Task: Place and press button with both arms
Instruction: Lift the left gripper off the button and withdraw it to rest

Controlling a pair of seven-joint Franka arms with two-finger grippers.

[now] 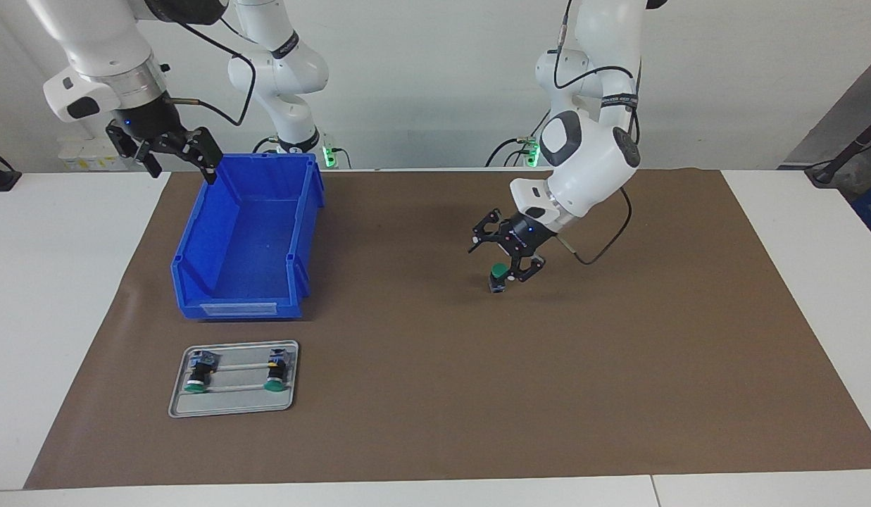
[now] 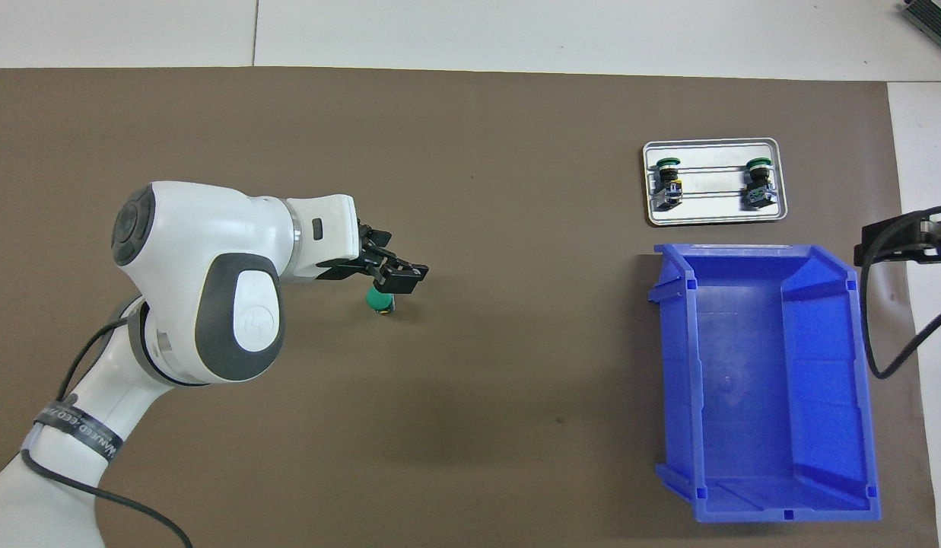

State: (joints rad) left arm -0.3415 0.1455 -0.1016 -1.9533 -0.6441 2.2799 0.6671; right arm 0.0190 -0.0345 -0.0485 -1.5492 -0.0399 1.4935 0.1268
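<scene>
At centre frame the button [image 1: 500,274] stands cap-up on the desk [image 1: 421,422], the left claw [image 1: 511,270] spread beside it; a brushing finger could topple it; upper left, the right claw [image 1: 173,156] waits, spread.

Green-capped button [image 1: 499,272], blue bin [image 1: 248,236], brown mat [image 1: 548,373].

The left gripper [image 2: 390,278] hangs over the upright button [image 2: 378,299].
</scene>
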